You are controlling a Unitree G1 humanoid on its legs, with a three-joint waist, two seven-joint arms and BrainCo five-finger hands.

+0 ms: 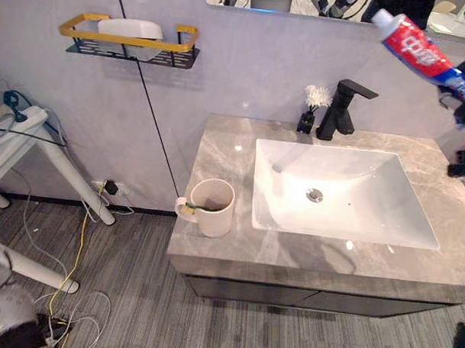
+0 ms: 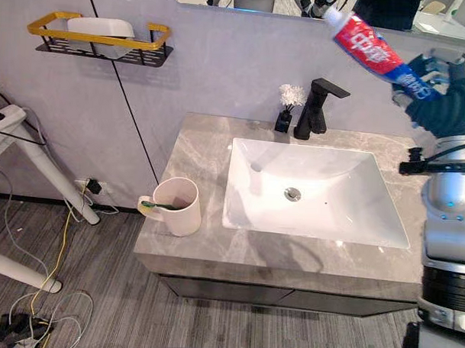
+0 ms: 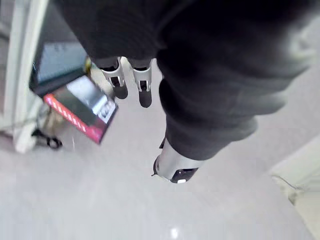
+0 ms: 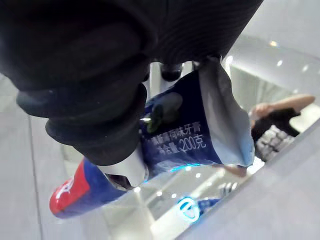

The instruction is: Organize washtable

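A red, white and blue toothpaste tube (image 1: 420,51) is up in the air at the upper right, in front of the mirror, cap end pointing up and left. My right hand (image 2: 441,105) is shut on its blue flat end (image 4: 190,135), above the back right of the grey marble washtable (image 1: 218,150). A beige cup (image 1: 212,208) with a green toothbrush (image 1: 197,209) lying across its rim stands on the counter's front left corner. My left hand (image 3: 142,85) hangs over the floor with straight fingers, holding nothing.
A white sink (image 1: 339,178) with a black faucet (image 1: 342,109) takes up the counter's middle and right. Beside the faucet stands a small black holder with white tufts (image 1: 309,115). A yellow-railed wall shelf (image 1: 130,44) carries a white dish. A white table (image 1: 35,136) and cables (image 1: 76,275) are at the left.
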